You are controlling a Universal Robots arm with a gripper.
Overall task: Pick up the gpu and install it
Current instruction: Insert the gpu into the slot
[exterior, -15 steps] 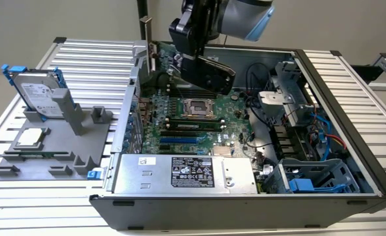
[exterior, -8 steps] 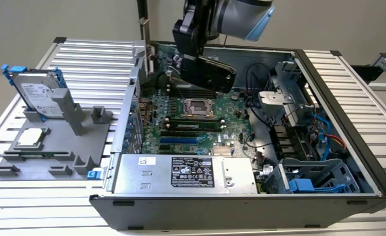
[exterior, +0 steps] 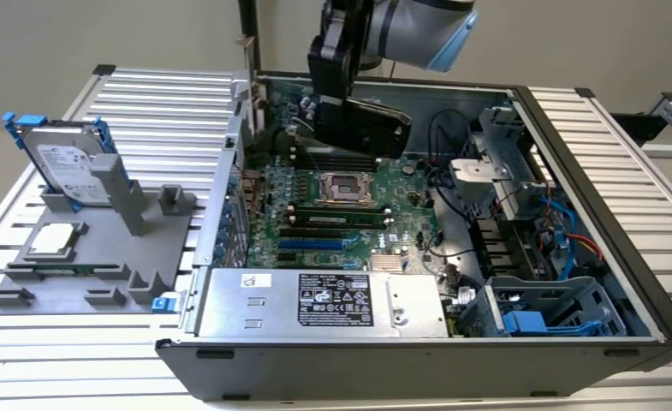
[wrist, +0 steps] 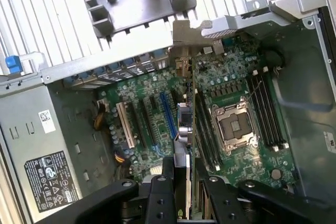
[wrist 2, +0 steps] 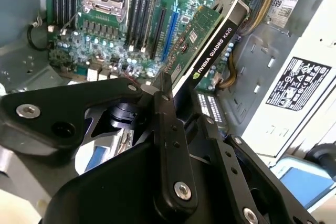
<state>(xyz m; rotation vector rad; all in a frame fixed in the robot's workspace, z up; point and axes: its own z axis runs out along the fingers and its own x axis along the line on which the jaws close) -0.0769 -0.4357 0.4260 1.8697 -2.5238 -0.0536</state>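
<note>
**Above the open case: gpu in hand, not seated yet**

On the exterior view's left, the grey holder tray (exterior: 96, 257) has the hard drive (exterior: 68, 163) standing in it (not our part). Moving right, the gripper (exterior: 338, 128) hangs over the open case (exterior: 427, 368), clamped on the gpu (exterior: 379, 128). The card is in the air above the motherboard (exterior: 336, 214) and touches no slot. I'd say pickup is done and this is the carry-and-align bit. Seating it probably calls for lining the card's edge up over the blue slot (wrist: 168, 114), with the bracket toward the rear openings.
</note>
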